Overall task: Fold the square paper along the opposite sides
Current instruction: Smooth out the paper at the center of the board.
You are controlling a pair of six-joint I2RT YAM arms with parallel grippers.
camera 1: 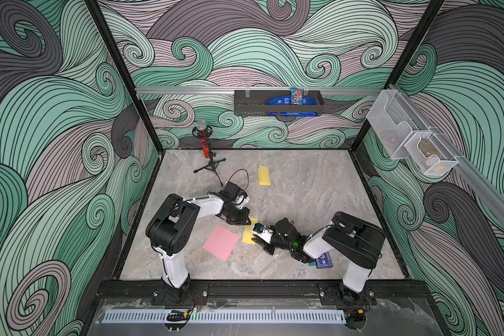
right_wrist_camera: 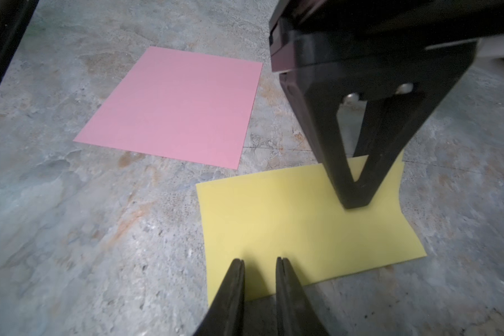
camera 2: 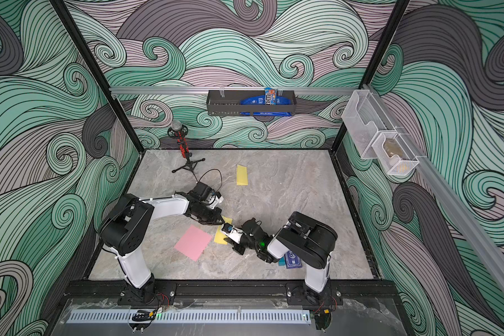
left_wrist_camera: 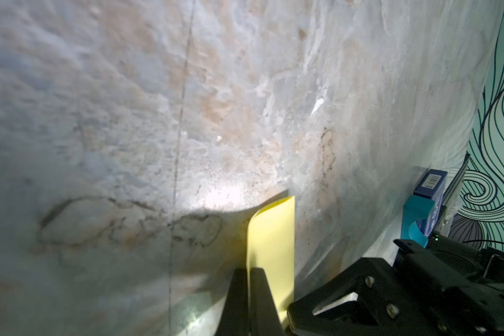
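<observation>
the middle front of the tabletop (camera 1: pixel 317 189) is crowded: the left pincer (camera 1: pixel 246 222) and right pincer (camera 1: pixel 254 239) stand close together at the yellow paper (camera 1: pixel 246 236). a pink paper (camera 1: pixel 220 243) lies flat just beside it. a microphone stand (camera 1: pixel 208 163) blocks the far left corner. a blue box (camera 1: pixel 323 259) sits under the right arm. the far right side is open.

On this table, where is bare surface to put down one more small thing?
Free: the far right of the table, between the folded yellow paper and the right frame. Also the strip between the pink paper and the front edge. Crowded: the middle, where the left pincer and right pincer meet on the yellow sheet.
</observation>
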